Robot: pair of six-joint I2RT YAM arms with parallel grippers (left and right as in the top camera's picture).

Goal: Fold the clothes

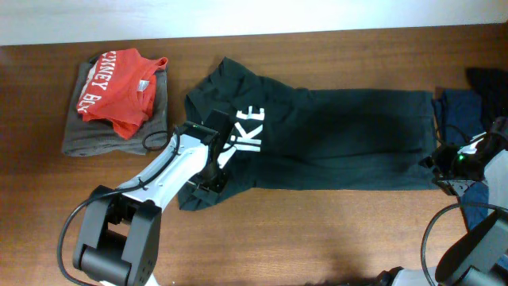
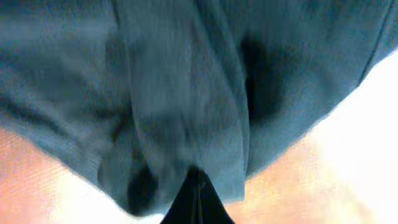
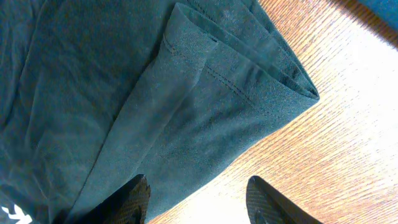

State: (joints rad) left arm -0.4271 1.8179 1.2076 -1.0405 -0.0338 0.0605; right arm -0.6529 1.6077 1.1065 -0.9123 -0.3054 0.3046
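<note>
The clothes, a very dark green tee with white letters, lies spread across the middle of the table, partly folded along its length. My left gripper sits on its lower left part, near the letters. In the left wrist view, the left gripper is shut, with the tee's fabric bunched at its tips. My right gripper is at the tee's right hem. In the right wrist view, the right gripper is open: one finger lies over the cloth's edge, the other over bare wood.
A red tee lies on a folded grey garment at the back left. Blue garments are piled at the right edge, beside the right arm. Bare wooden table runs along the front.
</note>
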